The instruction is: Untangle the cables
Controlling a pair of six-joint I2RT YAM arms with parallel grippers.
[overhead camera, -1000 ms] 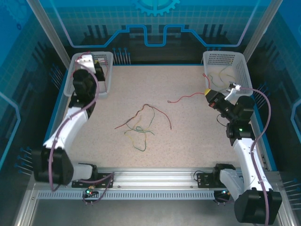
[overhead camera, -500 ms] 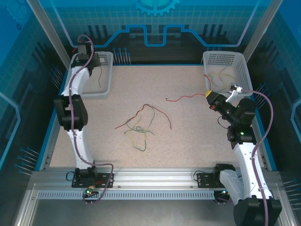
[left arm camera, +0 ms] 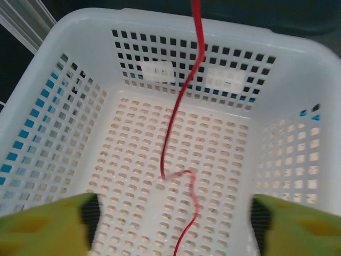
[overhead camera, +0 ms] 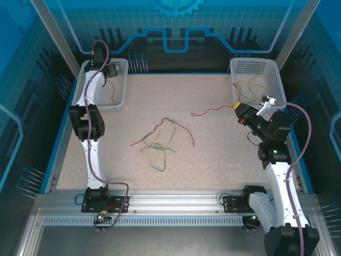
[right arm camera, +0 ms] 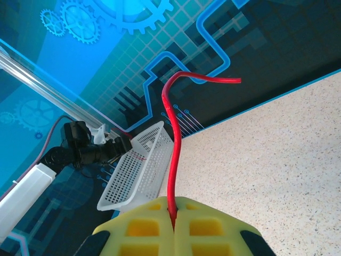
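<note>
A red cable is pinched by the pressed-together right hand. The left hand is held spread over a white basket containing another red cable. Tangled cables are strewn across the middle of the counter.

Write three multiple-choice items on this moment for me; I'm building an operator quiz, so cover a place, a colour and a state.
1. Where is the left gripper?
A. over the left basket
B. mid-table
C. beside its own base

2. What colour is the wire in the right gripper?
A. green
B. red
C. yellow

3. The left gripper is:
A. shut on a wire
B. shut, empty
C. open

Key: 1 A, the basket floor lies below it; 2 B, a red strand leaves its closed tips; 3 C, a wide gap parts its tips.
</note>
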